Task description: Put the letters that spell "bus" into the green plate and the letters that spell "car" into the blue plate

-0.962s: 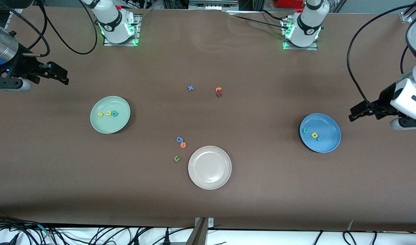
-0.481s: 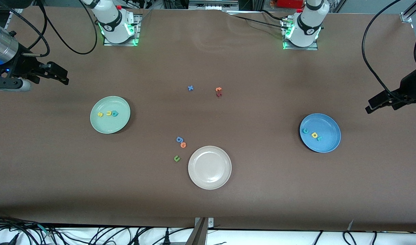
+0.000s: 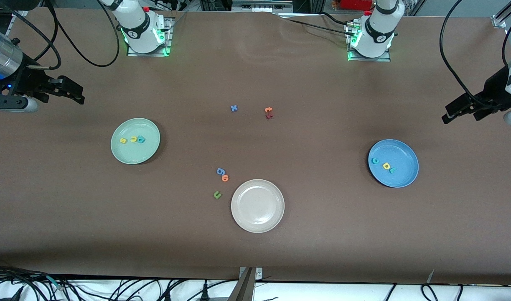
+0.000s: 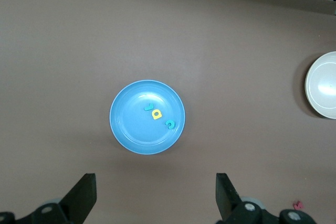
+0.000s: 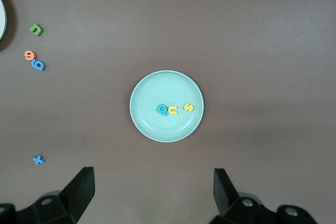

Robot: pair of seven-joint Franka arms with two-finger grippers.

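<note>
Item 1. Green plate [image 3: 135, 141]: holds a teal b [image 3: 141, 140], a yellow u [image 3: 133, 139] and a yellow s [image 3: 123, 141], side by side in a row. All three lie inside the rim.

Item 2. Blue plate [image 3: 393, 163]: holds a teal c [image 3: 375, 160], a yellow a [image 3: 386, 166] and a teal r [image 3: 392, 169], close together. All three lie inside the rim.

Item 3. Left gripper [image 3: 462, 109]: raised over bare table at the left arm's end, fingers [image 4: 84, 196] spread wide and empty. In its wrist view the blue plate sits between and ahead of the fingertips, well clear of them.

Item 4. Right gripper [image 3: 67, 90]: raised over bare table at the right arm's end, fingers [image 5: 81, 186] released, holding nothing. The green plate lies centred ahead of the fingertips, apart from them. This arm waits.

Item 5. Strays on the table, not in any plate: blue x [image 3: 234, 108], orange t [image 3: 268, 110] touching a dark red letter [image 3: 269, 116], blue g [image 3: 220, 171], orange o [image 3: 225, 178], green u [image 3: 217, 194], and an empty beige-white plate [image 3: 258, 205].

Condition: both words appear sorted; the task looks complete.

Risks: a further descent toward either plate could nudge the light foam letters over the shallow rim. Mistaking the green u for a wanted letter would spoil a finished plate.
</note>
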